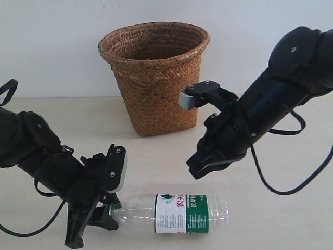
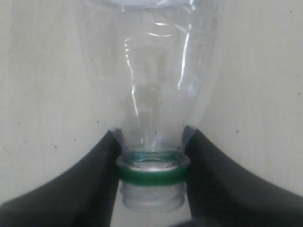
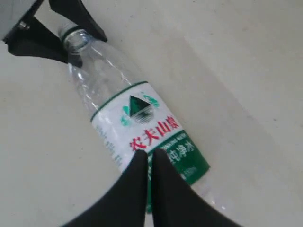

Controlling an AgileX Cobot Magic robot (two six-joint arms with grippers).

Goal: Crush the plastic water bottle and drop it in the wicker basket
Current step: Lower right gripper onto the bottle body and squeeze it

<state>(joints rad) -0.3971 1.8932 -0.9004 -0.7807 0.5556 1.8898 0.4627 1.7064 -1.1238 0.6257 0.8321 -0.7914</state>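
Clearly the crushing step is in hand and not yet done. The plastic water bottle (image 1: 182, 212) lies on its side near the front edge of the tabletop (image 1: 291, 219), round and undented, with its neck toward the left edge and its base toward the right. The left tool (image 1: 106, 207) is pinching the neck, one finger touching each side just above the green ring (image 2: 151, 174). No cap shows on the threaded mouth, which should let air out once the body is squeezed. The right tool (image 3: 149, 153) hangs over the label (image 3: 151, 132), apart from it, its two fingers pressed almost together with only a thin slit between them and nothing held.

As I judge it, the next move falls to the right arm: come down on the labelled middle and flatten the thin wall against the tabletop while the left tool anchors the neck. A round body may roll out from under the push, toward the front or far edge, so the pressure should land on its centre line.

The wicker basket (image 1: 161, 99) stands upright toward the far edge, about midway between the left and right edges and well apart from the bottle. I see no loose object between the two. What stands in the way is the basket's own tall wall, which the carry must clear, and the right arm just beside its right flank, with cables looping off both arms
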